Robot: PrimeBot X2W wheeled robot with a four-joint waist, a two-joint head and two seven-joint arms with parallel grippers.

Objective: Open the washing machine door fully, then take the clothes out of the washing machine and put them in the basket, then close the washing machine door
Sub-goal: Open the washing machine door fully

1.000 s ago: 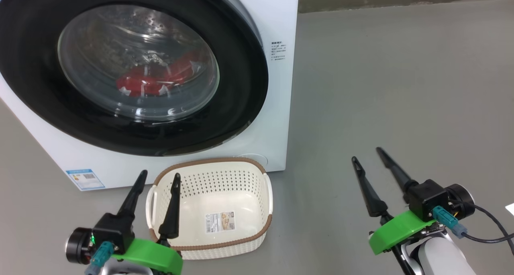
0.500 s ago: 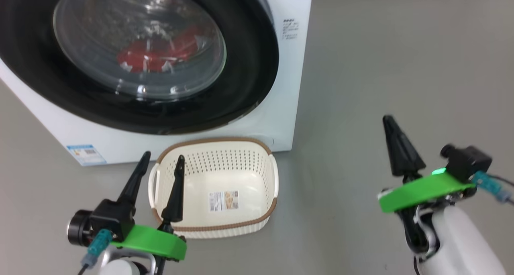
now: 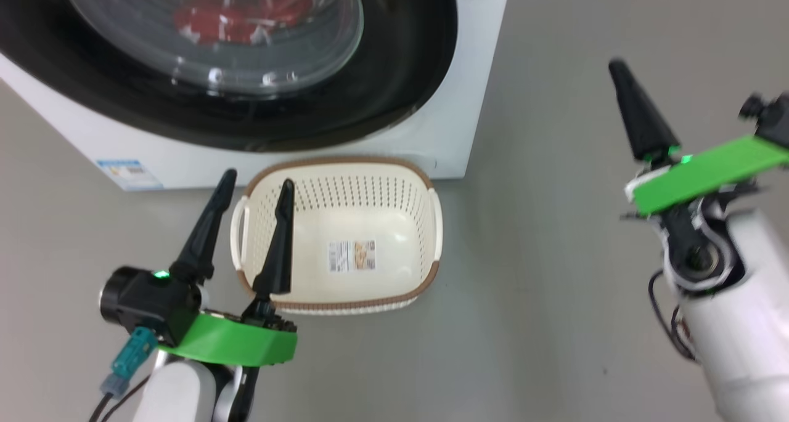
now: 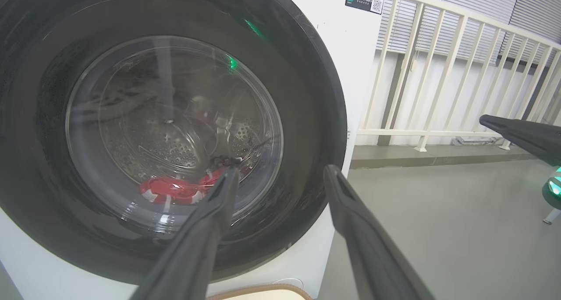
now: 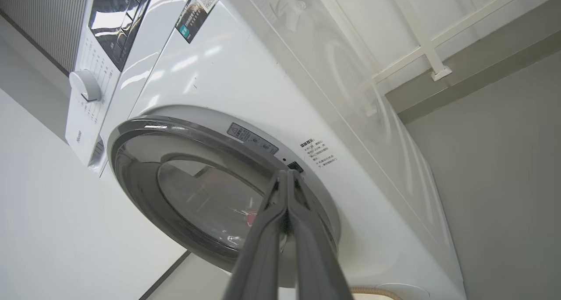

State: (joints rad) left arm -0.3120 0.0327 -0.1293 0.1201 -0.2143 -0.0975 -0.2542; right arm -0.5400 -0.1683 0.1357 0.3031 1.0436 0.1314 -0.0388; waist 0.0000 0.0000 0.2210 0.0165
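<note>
The washing machine (image 3: pixel 468 101) fills the top left of the head view. The washing machine door (image 3: pixel 407 71), black-rimmed, lies against its front. Through the door's glass the red clothes (image 3: pixel 228 15) rest in the drum. The cream basket (image 3: pixel 345 188) stands on the floor just before the machine, holding nothing but its paper label. My left gripper (image 3: pixel 257 178) is open over the basket's left rim. In the left wrist view, the left gripper (image 4: pixel 280 171) points at the door (image 4: pixel 307 116) and the clothes (image 4: pixel 175 188). My right gripper (image 3: pixel 616 68) is raised at the right, shut on nothing. In its own view the right gripper (image 5: pixel 285 174) points at the door's right rim (image 5: pixel 140 168).
Grey floor (image 3: pixel 542 163) stretches to the right of the machine and basket. A white railing (image 4: pixel 438 72) stands behind, to the machine's right. The control panel's knob (image 5: pixel 85 85) sits above the door. A blue sticker (image 3: pixel 123 169) marks the machine's lower left corner.
My right gripper has shut its fingers and risen higher at the right. The head camera has shifted, so the machine sits higher in view. The left gripper stays open.
</note>
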